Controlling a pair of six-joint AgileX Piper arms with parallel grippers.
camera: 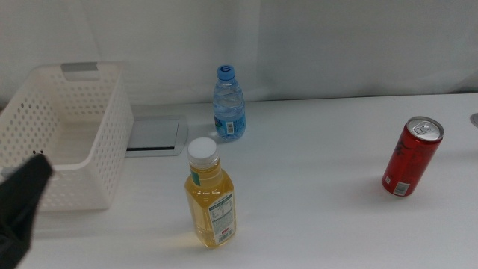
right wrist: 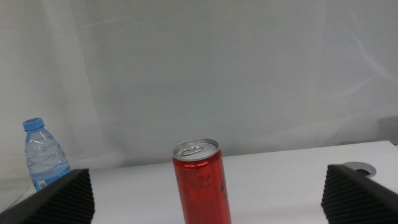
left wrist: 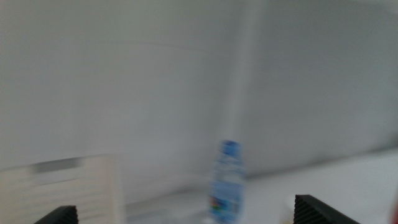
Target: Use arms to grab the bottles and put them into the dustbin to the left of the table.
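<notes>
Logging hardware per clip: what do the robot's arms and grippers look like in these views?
Little shows. The left gripper appears as two dark, matte jaw tips at the left wrist view's corners, blurred. The right gripper shows two black jaws with a fine ribbed texture. In the middle view, a black pointed shape at the lower left is the left arm's gripper. No cables, housings or markings are visible.

count on the table (camera: 328, 224): 3 drink containers total. 1 juice bottle (camera: 209, 198), yellow, white cap. 1 water bottle (camera: 229, 104), clear, blue cap. 1 red can (camera: 411, 157). plus 1 white perforated basket (camera: 63, 134), 1 flat grey tray (camera: 154, 136). 1 gripper (camera: 19, 205) showing in the middle view.
</notes>
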